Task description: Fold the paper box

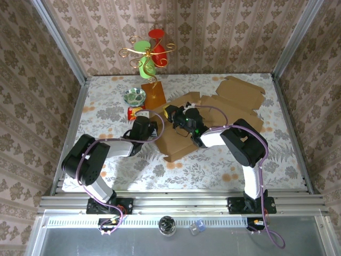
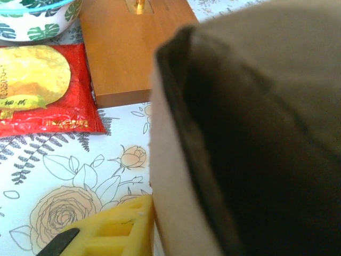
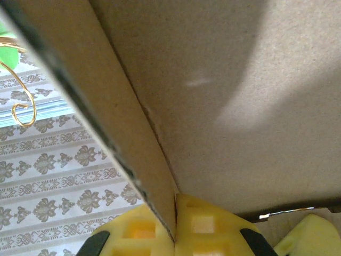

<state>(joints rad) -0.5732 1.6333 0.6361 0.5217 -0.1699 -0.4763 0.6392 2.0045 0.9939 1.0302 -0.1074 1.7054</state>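
I am working in a staged lab cell dressed up as a home. Wallpaper panels [image 1: 213,32] are standing between bare aluminium posts [image 1: 59,40], a floral cloth [image 1: 213,165] is covering the table, a gold-wire ornament [image 1: 151,50] is decorating the back, and a metal mounting rail [image 1: 181,201] is running along the near edge.

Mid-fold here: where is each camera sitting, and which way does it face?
Top external: above and behind the bases, looking down on the table; left arm and right arm reach the paper box.
Left wrist: low beside a box flap, facing the red packet, wooden base and bowl; one yellow finger shows.
Right wrist: against a box panel, facing the wallpaper and gold ornament; right pincer pinches the flap edge.
Shared: top and left wrist both show packet, base, bowl.
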